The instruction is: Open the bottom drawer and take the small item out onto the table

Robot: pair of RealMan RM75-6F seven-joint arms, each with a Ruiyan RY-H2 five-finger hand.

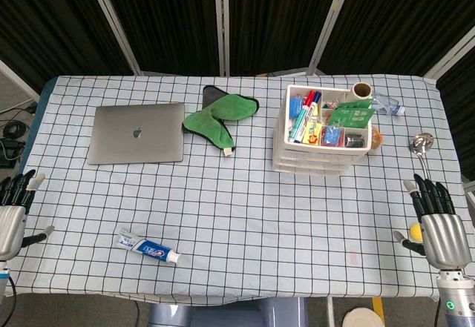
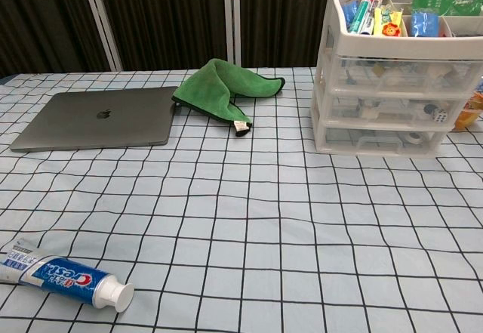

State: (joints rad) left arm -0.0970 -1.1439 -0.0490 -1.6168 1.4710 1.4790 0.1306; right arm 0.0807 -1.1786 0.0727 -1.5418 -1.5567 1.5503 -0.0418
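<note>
White plastic drawer unit (image 1: 318, 153) stands well ahead of the right hand (image 1: 438, 223) and off to its left, all 3 drawers closed, the bottom drawer (image 2: 379, 142) with small items dimly visible inside. Both hands hover over the table's (image 1: 245, 223) near corners, fingers spread, holding nothing; the left hand (image 1: 13, 208) sits far across.

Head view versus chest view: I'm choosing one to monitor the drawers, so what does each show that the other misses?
Only the head view shows both hands, left and right, open at the table's near edge, plus the spoon. Only the chest view shows the drawer fronts, all shut, with the bottom drawer and its contents dimly visible. Both show the drawer unit, laptop, green cloth and toothpaste.
</note>
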